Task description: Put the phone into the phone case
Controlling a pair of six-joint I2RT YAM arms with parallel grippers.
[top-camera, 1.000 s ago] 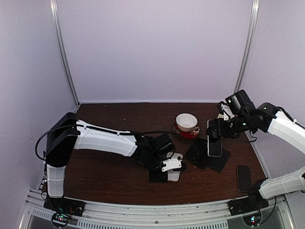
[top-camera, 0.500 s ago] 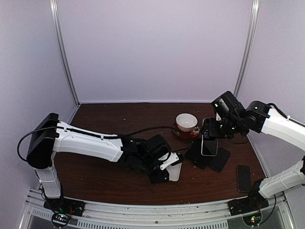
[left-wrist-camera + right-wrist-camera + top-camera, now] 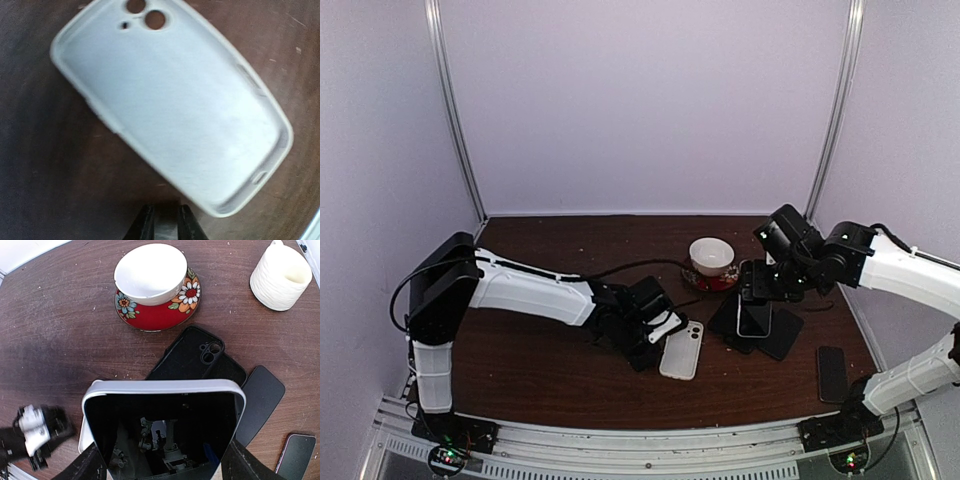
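Phone (image 3: 165, 430) is held clear of the table (image 3: 540, 300), a dark brown wooden top, and is pinched by its two long edges between the right fingers (image 3: 92, 465); its black glass faces the wrist camera and its pale frame shows round the top corners. The left arm (image 3: 530, 290) reaches low across the table from the left, while the right arm (image 3: 910, 270) comes in from the right with its elbow bent, carrying the phone tilted over a heap of black phone cases (image 3: 190, 357) (at least two, overlapping, the top one with its camera cut-out showing). The white phone case (image 3: 170, 105) lies flat on the table near the middle, hollow side up, its camera holes at the far end in the top view, apart from the phone and to its left. The left fingers (image 3: 145, 225) sit just beside that case's edge, parted only by a narrow gap with nothing between them; whether they touch the case I cannot tell. Behind the black cases a white bowl (image 3: 150, 272) stands on a red flowered saucer (image 3: 160, 315), with a ribbed white cup (image 3: 280, 277) to its right. A second dark phone (image 3: 831, 372) lies flat near the table's right edge.
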